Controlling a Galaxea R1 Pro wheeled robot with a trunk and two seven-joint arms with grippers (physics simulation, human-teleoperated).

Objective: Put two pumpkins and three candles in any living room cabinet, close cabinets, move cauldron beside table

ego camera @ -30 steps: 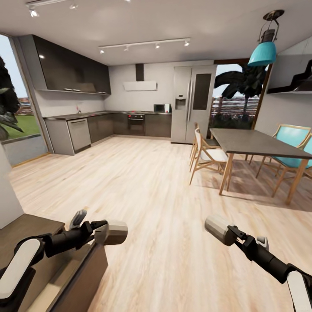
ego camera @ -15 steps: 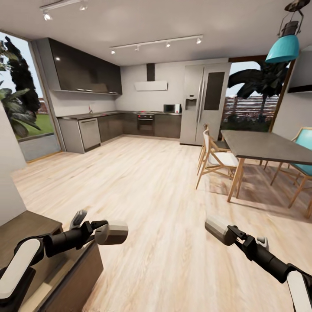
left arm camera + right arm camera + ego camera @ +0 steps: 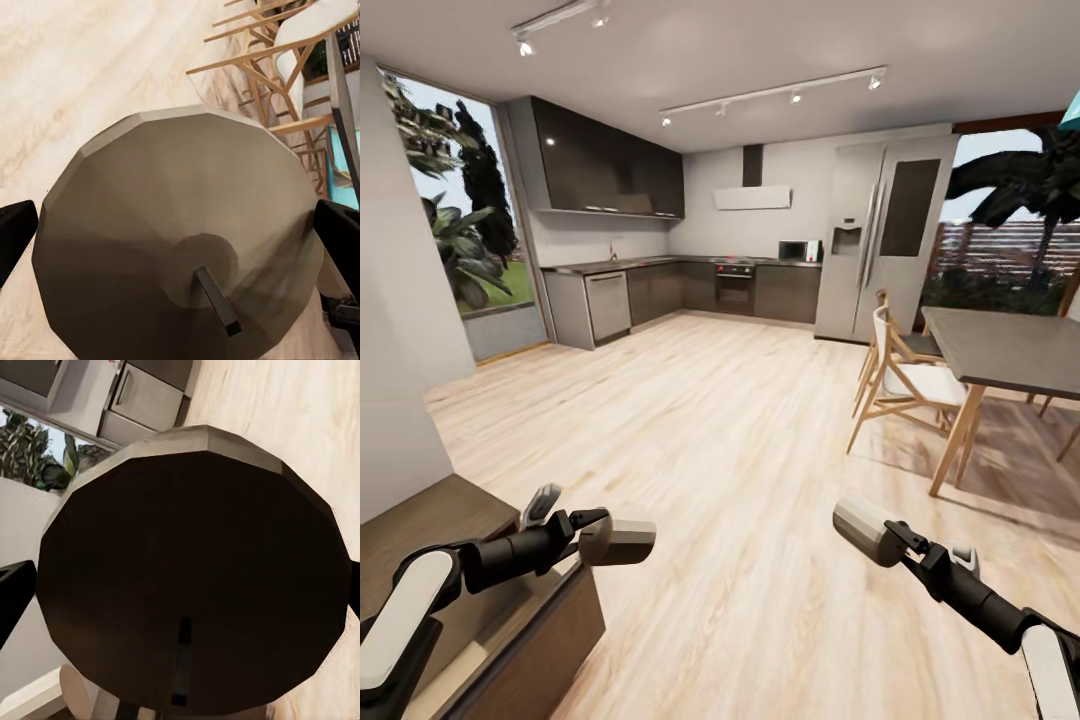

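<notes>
Evidently mid-carry, the left gripper (image 3: 622, 537) was clamped on one candle (image 3: 180, 240) and the right gripper (image 3: 868, 530) on another candle (image 3: 195, 570), both held over the floor. The cabinet (image 3: 510, 620) sat just below-left; lowering each candle inside seemed next.

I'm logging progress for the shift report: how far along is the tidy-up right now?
Partway. In hand: the left gripper is shut on a candle, and the right gripper on another candle, its wick facing the wrist camera. The cabinet below the left arm has a drawer open, so stowing and closing remain. The third candle, pumpkins and cauldron cannot be judged here.
</notes>
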